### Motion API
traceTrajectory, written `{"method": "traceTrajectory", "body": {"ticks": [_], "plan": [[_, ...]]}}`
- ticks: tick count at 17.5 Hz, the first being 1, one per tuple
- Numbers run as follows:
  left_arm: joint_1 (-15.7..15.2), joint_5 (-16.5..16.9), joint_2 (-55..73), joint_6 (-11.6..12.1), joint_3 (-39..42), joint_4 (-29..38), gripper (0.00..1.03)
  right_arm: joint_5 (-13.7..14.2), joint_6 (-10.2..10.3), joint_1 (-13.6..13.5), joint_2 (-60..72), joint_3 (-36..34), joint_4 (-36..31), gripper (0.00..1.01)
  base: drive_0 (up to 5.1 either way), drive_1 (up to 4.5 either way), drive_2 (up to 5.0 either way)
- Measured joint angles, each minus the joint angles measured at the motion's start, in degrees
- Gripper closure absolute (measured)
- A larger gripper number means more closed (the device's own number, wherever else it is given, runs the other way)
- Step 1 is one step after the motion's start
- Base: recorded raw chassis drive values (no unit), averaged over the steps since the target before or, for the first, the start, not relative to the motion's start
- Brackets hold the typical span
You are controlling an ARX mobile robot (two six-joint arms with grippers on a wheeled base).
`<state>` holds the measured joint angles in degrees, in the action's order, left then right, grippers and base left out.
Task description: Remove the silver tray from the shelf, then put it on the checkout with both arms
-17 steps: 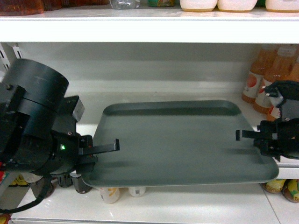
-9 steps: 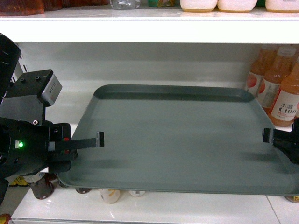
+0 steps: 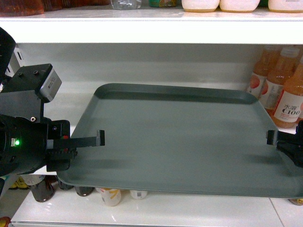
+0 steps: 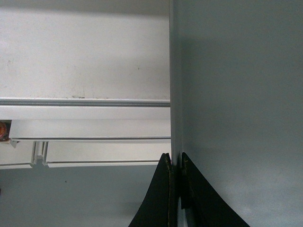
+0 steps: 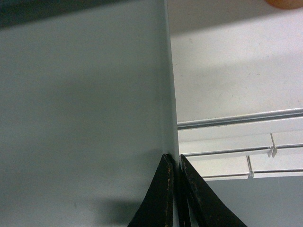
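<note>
Both arms are holding the silver tray (image 3: 182, 137); it's lifted just above the shelf, roughly level.

Left gripper (image 3: 90, 141) is pinching the tray's left rim, fingers nearly closed with only the rim between them; the left wrist view (image 4: 176, 163) confirms it. Right gripper (image 3: 274, 138) is doing the same on the right rim (image 5: 174, 165).

To do this step well, I'd say:
- Retreat both arms at matched speed and height, or the tray is going to twist in these thin edge pinches.
- Hold spacing constant; squeezing inward or pulling apart risks a slip.
- Watch the drink bottles (image 3: 277, 97) near the tray's far right corner.
- Keep it under the upper shelf board (image 3: 142, 30).

Checkout isn't in view.
</note>
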<state>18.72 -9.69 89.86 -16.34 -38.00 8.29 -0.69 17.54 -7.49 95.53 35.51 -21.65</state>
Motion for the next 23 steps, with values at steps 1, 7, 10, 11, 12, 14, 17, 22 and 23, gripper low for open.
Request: {"method": "traceTrajectory", "body": {"ticks": [1, 7, 10, 11, 12, 14, 17, 22, 23], "plan": [[0.0, 0.0, 0.0, 0.0, 0.0, 0.0, 1.0, 0.0, 0.0, 0.0, 0.0, 0.0, 0.0, 0.98, 0.0, 0.0, 0.0], [0.0, 0.0, 0.0, 0.0, 0.0, 0.0, 1.0, 0.0, 0.0, 0.0, 0.0, 0.0, 0.0, 0.98, 0.0, 0.0, 0.0], [0.0, 0.0, 0.0, 0.0, 0.0, 0.0, 1.0, 0.0, 0.0, 0.0, 0.0, 0.0, 0.0, 0.98, 0.0, 0.0, 0.0], [0.0, 0.0, 0.0, 0.0, 0.0, 0.0, 1.0, 0.0, 0.0, 0.0, 0.0, 0.0, 0.0, 0.98, 0.1, -4.1, 4.3], [0.0, 0.0, 0.0, 0.0, 0.0, 0.0, 1.0, 0.0, 0.0, 0.0, 0.0, 0.0, 0.0, 0.98, 0.2, -3.94, 4.2], [0.0, -0.1, 0.0, 0.0, 0.0, 0.0, 1.0, -0.1, 0.1, 0.0, 0.0, 0.0, 0.1, 0.98, 0.1, -3.83, 4.0], [0.0, -0.2, -0.1, 0.1, 0.0, 0.3, 1.0, -0.1, 0.1, 0.0, 0.0, 0.0, -0.2, 0.98, 0.1, -3.82, 4.0], [0.0, -0.3, -0.1, 0.1, 0.0, -0.2, 1.0, -0.2, 0.4, 0.0, 0.0, -0.1, 0.1, 0.98, 0.1, -3.75, 4.0], [0.1, -0.3, -0.1, 0.1, 0.0, 0.3, 1.0, -0.2, 0.5, 0.0, 0.0, -0.1, -0.2, 0.98, 0.1, -3.8, 4.0]]}}
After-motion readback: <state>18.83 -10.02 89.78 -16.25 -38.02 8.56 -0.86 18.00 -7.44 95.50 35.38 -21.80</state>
